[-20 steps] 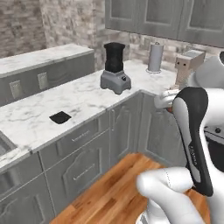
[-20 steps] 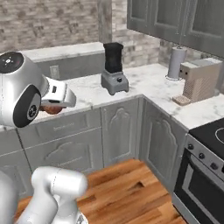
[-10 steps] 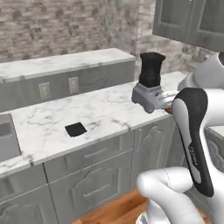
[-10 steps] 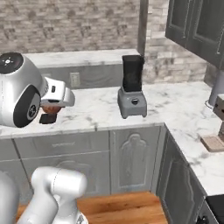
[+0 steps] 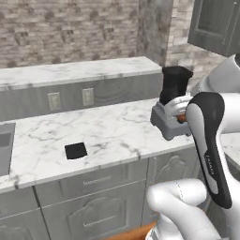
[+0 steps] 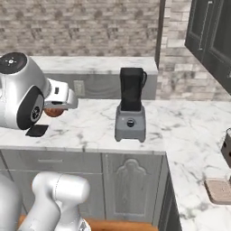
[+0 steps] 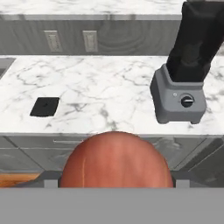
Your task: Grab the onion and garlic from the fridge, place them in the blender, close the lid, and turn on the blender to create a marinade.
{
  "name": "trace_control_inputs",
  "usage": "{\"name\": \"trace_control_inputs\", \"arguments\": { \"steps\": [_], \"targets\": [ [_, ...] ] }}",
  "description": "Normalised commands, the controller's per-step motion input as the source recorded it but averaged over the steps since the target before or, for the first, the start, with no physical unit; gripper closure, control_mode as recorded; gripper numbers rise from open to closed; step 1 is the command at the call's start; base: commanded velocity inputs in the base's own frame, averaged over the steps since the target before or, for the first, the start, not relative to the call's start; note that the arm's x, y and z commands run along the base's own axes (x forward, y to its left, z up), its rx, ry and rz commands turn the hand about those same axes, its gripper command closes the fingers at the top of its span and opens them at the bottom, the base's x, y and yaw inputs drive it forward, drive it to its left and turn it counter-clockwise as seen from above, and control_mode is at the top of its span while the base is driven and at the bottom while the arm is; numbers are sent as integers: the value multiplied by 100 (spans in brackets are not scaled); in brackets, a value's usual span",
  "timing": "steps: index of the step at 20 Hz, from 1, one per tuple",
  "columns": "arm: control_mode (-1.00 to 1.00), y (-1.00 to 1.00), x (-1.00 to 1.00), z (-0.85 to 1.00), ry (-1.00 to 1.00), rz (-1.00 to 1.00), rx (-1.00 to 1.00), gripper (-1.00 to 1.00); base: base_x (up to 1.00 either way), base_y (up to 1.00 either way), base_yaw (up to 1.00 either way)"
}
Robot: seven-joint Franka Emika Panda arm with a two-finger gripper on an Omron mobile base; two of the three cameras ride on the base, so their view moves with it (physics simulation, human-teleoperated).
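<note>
Gripping onion (image 7: 115,160), apparently; blender (image 7: 185,65) ahead, lid (image 7: 44,106) on counter (image 7: 109,92).

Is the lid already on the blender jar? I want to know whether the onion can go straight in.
No, the lid lies flat on the counter, well apart from the blender.

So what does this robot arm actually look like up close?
The arm is glossy white with rounded, bulbous segments and dark bands along its joints; one dark strip carries small pale lettering. A big round white joint housing has a black disc on its side and a black cap with dots. No loose cables show.
</note>
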Motion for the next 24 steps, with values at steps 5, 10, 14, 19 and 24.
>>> {"name": "trace_control_inputs", "arguments": {
  "steps": [5,10,14,19,24],
  "targets": [
    [100,0,0,0,0,0,0,100,55,0,17],
    [100,0,0,0,0,0,0,100,61,-5,18],
    [100,0,0,0,0,0,0,100,21,-40,15],
    [100,0,0,0,0,0,0,100,2,-12,4],
    [100,0,0,0,0,0,0,100,20,-8,0]
  ]
}}
